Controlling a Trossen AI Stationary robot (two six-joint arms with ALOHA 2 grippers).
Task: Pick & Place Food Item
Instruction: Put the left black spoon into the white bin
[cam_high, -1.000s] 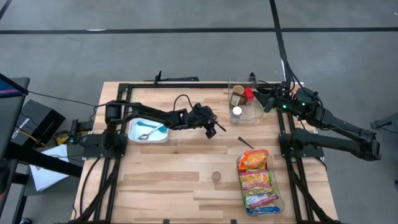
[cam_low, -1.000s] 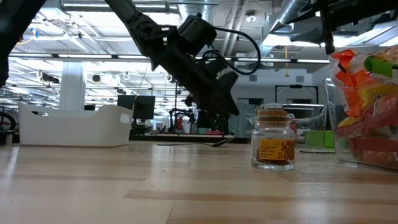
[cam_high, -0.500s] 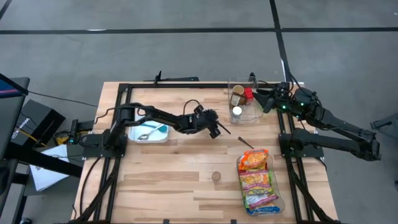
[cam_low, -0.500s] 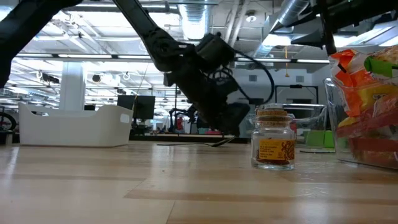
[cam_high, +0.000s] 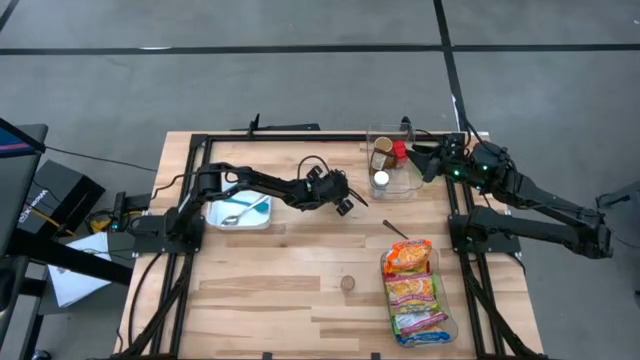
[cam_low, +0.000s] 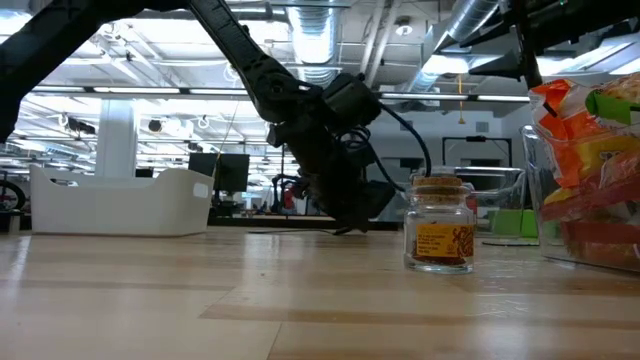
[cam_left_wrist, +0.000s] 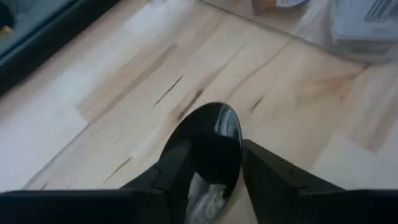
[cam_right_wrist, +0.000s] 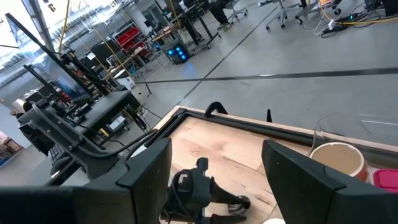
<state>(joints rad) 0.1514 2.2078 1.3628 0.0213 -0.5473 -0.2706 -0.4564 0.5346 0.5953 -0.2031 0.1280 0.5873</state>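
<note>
Low view first, front of the table to the back. Noting a small cork-lidded jar (cam_low: 440, 232) standing upright on the bare wood, alone, with a yellow label. Logging the noodle packets (cam_high: 410, 285) lying in a clear tray (cam_high: 452, 328) at the front right, just beside the jar's spot but not touching it. Spotting a loose dark spoon (cam_high: 397, 229) lying on the boards just behind that tray. Recording the left gripper (cam_high: 347, 199) hanging down at table level near mid-table, behind the jar and well apart from it. Checking the left wrist view: seeing a black spoon bowl (cam_left_wrist: 214, 124) lying on the wood between the two dark fingers (cam_left_wrist: 267, 180), set narrow, one on each side of it; not managing to tell whether pressing on it or merely flanking. Marking a white bin (cam_high: 262, 222) at the left, behind that arm, holding a teal-handled utensil. Finding a clear container (cam_high: 408, 186) of small bottles at the back right. Placing the right gripper (cam_high: 433, 161) just beside that container, raised, waiting, fingers spread wide and gripping nothing.
</note>
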